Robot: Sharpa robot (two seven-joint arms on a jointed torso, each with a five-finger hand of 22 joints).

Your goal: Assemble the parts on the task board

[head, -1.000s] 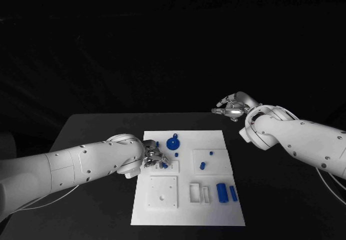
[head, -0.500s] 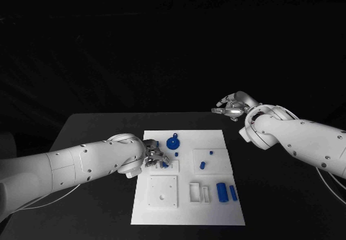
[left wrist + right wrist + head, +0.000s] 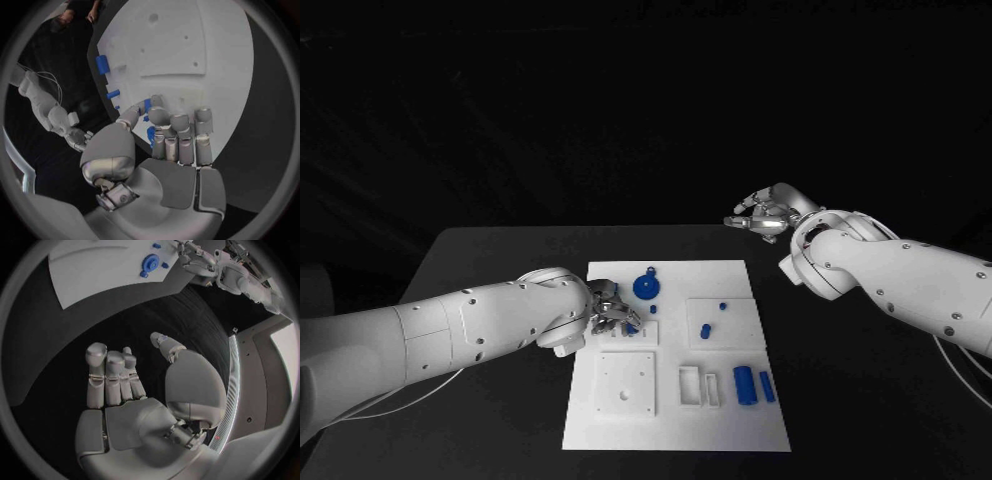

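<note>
Blue small rigid plastic peg sits pinched between left hand fingertips over white flat task board. Likely light, stiff, slick; hold mid-shaft. Right hand well clear, fingers loosely apart, holding nothing.

Left hand, fingers on blue part, task board
</note>
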